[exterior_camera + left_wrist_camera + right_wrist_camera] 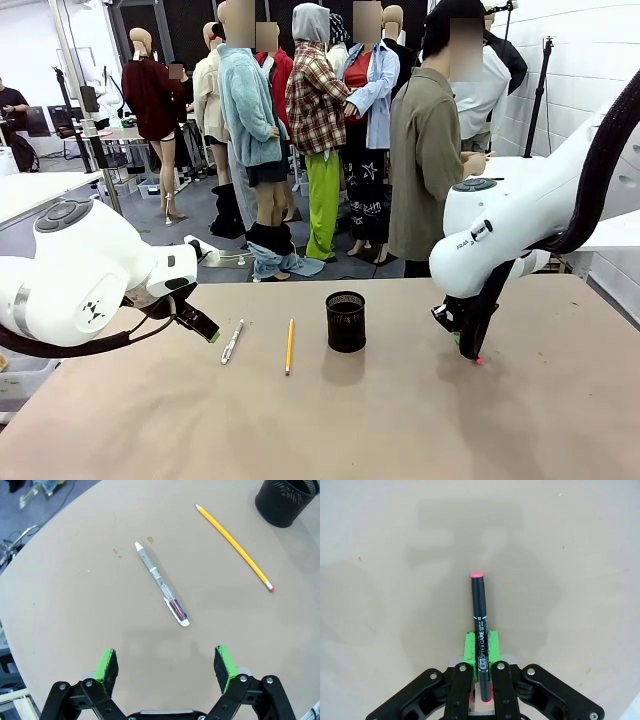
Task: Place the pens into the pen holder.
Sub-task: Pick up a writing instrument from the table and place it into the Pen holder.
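Your right end effector [480, 647] clamps the dark pen [479, 610], right of the pen holder [346, 321]; left end effector [166, 659] wide open, empty. Risk: gripped toward one end, pen may pivot and miss.

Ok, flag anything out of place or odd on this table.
Nothing stands out. The pen holder stands upright, the white pen and pencil lie flat to its left, and the right gripper clamps the dark marker.
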Tool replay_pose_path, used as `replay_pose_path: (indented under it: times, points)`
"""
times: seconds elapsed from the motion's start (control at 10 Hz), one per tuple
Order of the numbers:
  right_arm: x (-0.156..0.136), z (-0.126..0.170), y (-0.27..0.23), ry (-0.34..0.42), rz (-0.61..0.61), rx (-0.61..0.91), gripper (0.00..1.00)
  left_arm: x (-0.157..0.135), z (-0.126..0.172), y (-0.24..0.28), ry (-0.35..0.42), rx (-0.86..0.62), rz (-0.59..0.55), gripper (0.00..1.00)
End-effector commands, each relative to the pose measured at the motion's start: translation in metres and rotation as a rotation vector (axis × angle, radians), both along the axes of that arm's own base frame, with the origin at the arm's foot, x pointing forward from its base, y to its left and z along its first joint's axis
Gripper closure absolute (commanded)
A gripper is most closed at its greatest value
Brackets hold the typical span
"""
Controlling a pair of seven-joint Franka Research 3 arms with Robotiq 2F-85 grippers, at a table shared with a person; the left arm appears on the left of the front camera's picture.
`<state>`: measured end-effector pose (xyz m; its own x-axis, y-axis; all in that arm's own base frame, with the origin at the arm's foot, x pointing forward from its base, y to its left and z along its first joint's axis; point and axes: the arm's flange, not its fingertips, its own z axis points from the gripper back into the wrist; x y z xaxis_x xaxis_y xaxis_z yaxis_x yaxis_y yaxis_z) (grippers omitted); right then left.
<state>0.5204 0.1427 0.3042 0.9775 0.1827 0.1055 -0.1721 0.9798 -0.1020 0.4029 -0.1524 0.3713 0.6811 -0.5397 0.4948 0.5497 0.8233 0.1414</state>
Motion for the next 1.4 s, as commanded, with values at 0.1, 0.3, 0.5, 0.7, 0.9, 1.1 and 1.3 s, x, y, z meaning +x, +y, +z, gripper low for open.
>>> replay_pose_path:
  times: [0.1,0.3,0.5,0.7,0.9,1.1,1.3]
  points:
    - [-0.043,0.033,0.01,-0.062,0.214,0.087,1.0,0.0,0.0,0.001,0.0,-0.002,0.003,0.0]
    - [-0.073,0.072,0.012,-0.257,0.394,0.218,1.0,0.0,0.0,0.001,0.0,-0.002,0.003,0.0]
    - [-0.084,0.098,0.015,-0.389,0.606,0.368,1.0,0.0,0.0,0.001,0.0,-0.002,0.003,0.0]
    - [-0.08,0.112,0.025,-0.496,0.911,0.553,1.0,0.0,0.0,0.001,0.0,-0.002,0.003,0.0]
    - [-0.07,0.121,0.024,-0.576,0.96,0.703,1.0,0.0,0.0,0.001,0.0,-0.002,0.003,0.0]
    - [-0.066,0.122,0.027,-0.7,1.075,0.798,1.0,0.0,0.0,0.001,0.0,-0.002,0.003,0.0]
    - [-0.055,0.113,0.033,-0.728,1.138,0.9,1.0,0.0,0.0,0.001,0.0,-0.002,0.003,0.0]
